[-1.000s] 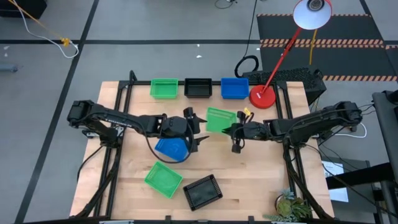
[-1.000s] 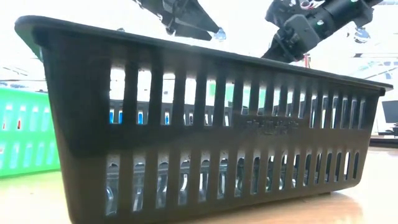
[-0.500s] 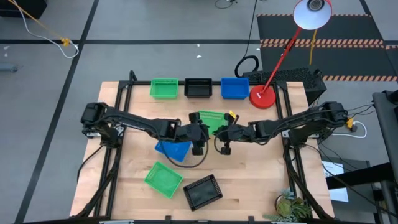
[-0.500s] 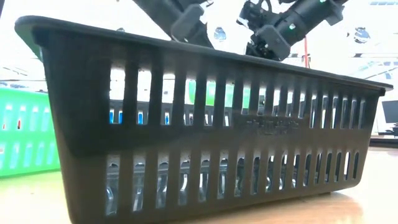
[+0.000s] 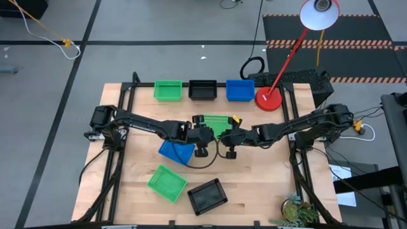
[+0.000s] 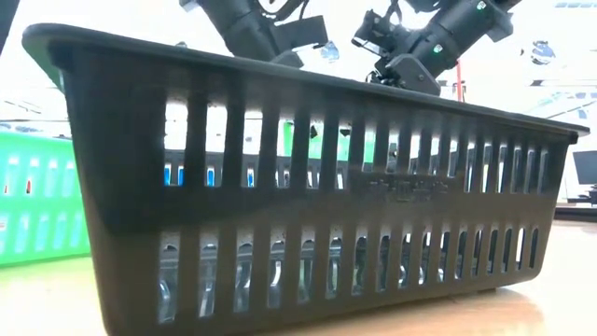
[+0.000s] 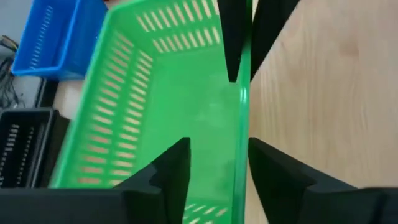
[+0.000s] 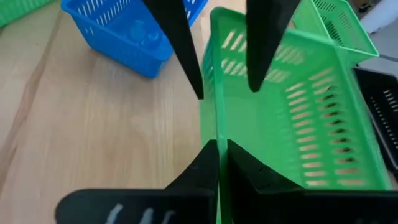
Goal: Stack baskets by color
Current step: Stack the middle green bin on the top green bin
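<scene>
Currently, right pincer [image 8: 214,149] pinches green basket [image 5: 216,123] wall; left pincer [image 7: 217,155], spread, straddles the same wall.

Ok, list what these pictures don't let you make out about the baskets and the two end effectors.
- Low view: the near black basket fills the frame, hiding nearly everything on the table behind it.
- High view: the green basket held mid-table is partly covered by the left end effector and right end effector.
- Back-row baskets: whether each is one basket or a nested stack cannot be told.
- Left wrist view: the green basket's near end is cut off.
</scene>
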Robot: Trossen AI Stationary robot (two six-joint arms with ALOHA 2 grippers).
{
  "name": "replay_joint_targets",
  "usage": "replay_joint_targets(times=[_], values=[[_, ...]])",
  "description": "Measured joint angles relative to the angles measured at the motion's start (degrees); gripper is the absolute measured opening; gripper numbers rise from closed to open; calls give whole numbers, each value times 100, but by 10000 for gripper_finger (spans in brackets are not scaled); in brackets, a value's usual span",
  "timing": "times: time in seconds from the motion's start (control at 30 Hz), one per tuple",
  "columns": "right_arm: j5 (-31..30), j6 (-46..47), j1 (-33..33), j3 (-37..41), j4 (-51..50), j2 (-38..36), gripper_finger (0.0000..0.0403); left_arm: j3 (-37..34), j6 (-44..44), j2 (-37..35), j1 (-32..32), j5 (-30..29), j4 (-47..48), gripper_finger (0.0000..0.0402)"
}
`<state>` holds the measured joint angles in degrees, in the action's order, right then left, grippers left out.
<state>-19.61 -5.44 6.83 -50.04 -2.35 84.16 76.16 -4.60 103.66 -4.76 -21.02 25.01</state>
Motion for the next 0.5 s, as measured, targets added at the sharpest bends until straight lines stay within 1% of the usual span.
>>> replay_joint_targets(times=[0.2, 0.37, 0.43, 0.5], values=[[-5, -45, 0, 2, 26, 0, 6, 2, -156, 33, -4, 24, -15, 93], [-16, -59, 0, 2, 72, -2, 7, 2, -398, 33, -4, 53, 1, 21], [-7, -118, 3, 2, 79, -2, 11, 2, -461, 33, -5, 55, 5, 9], [-9, -144, 36, 2, 85, -2, 22, 2, -480, 33, -6, 55, 25, 11]])
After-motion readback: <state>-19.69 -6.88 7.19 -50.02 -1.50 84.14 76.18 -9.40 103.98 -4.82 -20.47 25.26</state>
